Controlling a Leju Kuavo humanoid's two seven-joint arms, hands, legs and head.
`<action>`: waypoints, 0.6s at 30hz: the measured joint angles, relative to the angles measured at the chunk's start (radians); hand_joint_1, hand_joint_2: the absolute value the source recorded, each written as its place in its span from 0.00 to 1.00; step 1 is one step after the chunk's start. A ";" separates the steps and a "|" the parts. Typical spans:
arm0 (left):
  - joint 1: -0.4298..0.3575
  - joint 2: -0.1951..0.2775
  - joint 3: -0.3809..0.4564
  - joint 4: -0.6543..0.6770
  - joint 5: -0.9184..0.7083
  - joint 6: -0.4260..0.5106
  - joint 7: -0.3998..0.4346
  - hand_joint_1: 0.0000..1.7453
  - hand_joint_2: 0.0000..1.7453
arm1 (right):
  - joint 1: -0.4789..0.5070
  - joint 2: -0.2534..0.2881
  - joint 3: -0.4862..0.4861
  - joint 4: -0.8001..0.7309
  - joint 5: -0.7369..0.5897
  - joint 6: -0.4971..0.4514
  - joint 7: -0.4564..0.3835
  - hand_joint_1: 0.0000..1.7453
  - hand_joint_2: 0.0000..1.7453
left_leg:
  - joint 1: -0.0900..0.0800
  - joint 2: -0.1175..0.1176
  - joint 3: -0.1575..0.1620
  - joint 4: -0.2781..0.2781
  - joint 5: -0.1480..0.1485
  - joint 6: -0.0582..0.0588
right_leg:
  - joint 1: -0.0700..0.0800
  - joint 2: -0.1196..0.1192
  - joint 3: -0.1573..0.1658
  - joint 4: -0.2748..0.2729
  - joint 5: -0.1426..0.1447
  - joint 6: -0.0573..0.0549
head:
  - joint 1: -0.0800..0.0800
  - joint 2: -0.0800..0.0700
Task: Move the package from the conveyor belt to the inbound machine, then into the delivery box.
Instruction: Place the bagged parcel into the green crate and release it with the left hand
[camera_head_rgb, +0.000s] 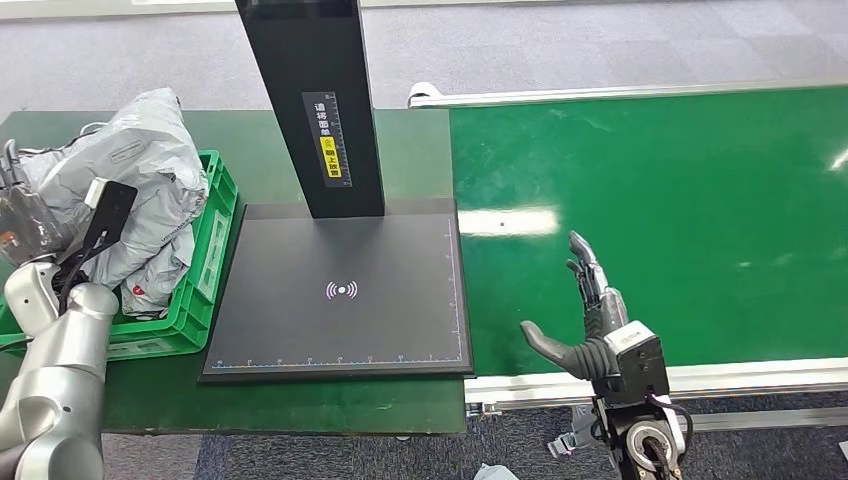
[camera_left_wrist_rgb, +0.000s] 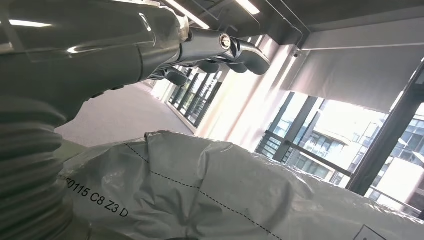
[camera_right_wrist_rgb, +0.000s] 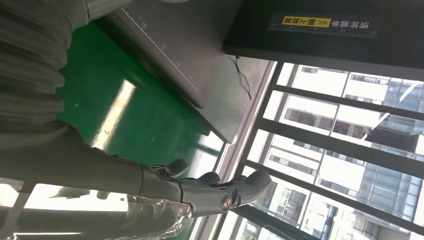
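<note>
Head view: green conveyor belt (camera_head_rgb: 650, 220) fills the right half of the frame, glossy, with a silver rail along its near edge. Left of it sits the inbound machine (camera_head_rgb: 340, 295), a flat matte black plate with a white signal mark at its centre, a ruled scale along its edges and a black upright column rising from its far side; a yellow-and-white label is stuck on the column. At the left edge, a green slotted plastic delivery box (camera_head_rgb: 205, 265) holds a heap of grey plastic mailers. The package (camera_head_rgb: 140, 170) lies on top of that heap, crumpled and shiny, its long axis running from lower left to upper right of the frame. Left hand (camera_head_rgb: 22, 200) shows at the far left edge beside the heap; I cannot tell whether it grips anything. Right hand (camera_head_rgb: 590, 320) hovers over the near edge of the belt, thumb out to the left, fingers straight and apart, holding nothing.

Left wrist view adds detail the head view lacks: printed black code and dashed perforation lines on the wrinkled grey film of the package (camera_left_wrist_rgb: 200, 195), with the left hand's fingers (camera_left_wrist_rgb: 225, 47) extended above it, not touching.

Right wrist view: right hand's fingers (camera_right_wrist_rgb: 235, 192) spread in free air.
</note>
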 joint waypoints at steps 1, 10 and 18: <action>0.000 -0.001 0.001 0.000 -0.001 0.000 0.000 0.00 1.00 | 0.000 0.000 -0.001 0.000 0.000 0.000 0.001 0.00 1.00 | 0.000 0.000 0.000 0.000 0.000 0.000 | 0.000 0.000 0.000 0.000 0.000 0.000 | 0.000 0.000; 0.001 -0.007 0.006 -0.002 0.056 -0.009 -0.034 0.00 1.00 | 0.001 -0.001 -0.004 0.000 -0.002 0.000 0.004 0.00 1.00 | 0.000 0.000 0.000 0.000 0.000 0.000 | 0.000 0.000 0.000 0.000 0.000 0.000 | 0.000 0.000; 0.070 -0.038 -0.084 -0.176 0.080 -0.022 0.003 0.00 1.00 | 0.015 0.000 -0.013 0.000 -0.001 0.000 0.004 0.00 1.00 | 0.000 0.000 0.000 0.000 0.000 0.000 | 0.000 0.000 0.000 0.000 0.000 0.000 | 0.000 0.000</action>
